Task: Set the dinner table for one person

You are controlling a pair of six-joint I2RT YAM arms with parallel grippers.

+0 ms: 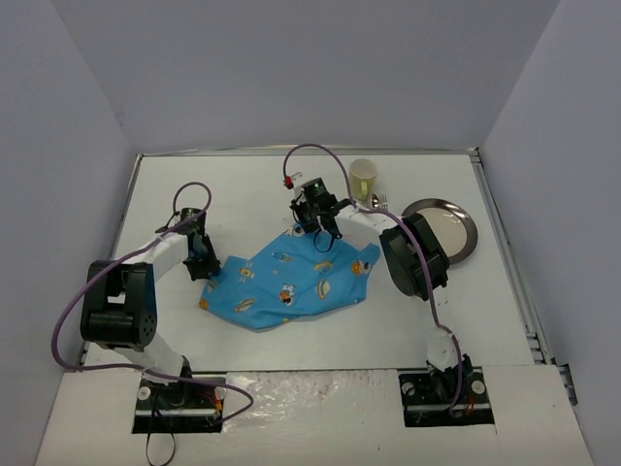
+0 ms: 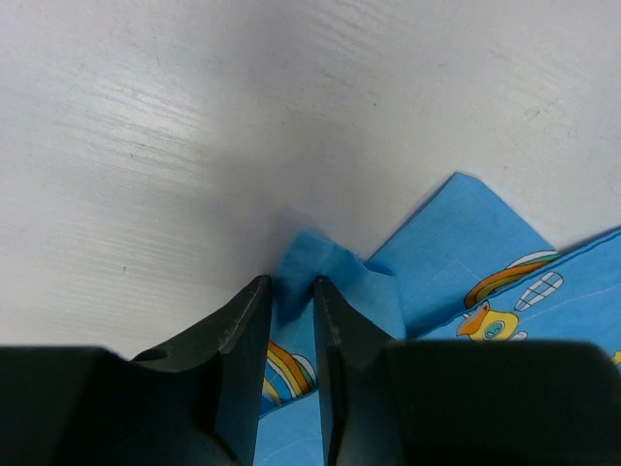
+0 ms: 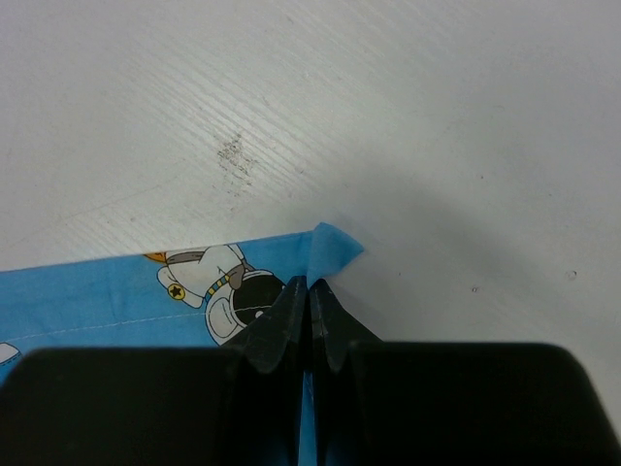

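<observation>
A blue cartoon-print placemat [image 1: 291, 286] lies crumpled in the middle of the white dinner table [image 1: 243, 184]. My left gripper [image 1: 206, 264] is at its left corner. In the left wrist view the jaws [image 2: 289, 291] stand narrowly apart, pinching a raised fold of the placemat [image 2: 466, 243] between their tips. My right gripper [image 1: 318, 233] is at the far edge. In the right wrist view it [image 3: 310, 283] is shut tight on the placemat's corner [image 3: 335, 248], low over the table [image 3: 437, 116].
A yellow-green mug [image 1: 363, 178] stands at the back. Metal cutlery [image 1: 378, 202] lies just right of it. A round metal plate [image 1: 463, 233] sits at the right. Grey walls enclose the table on three sides.
</observation>
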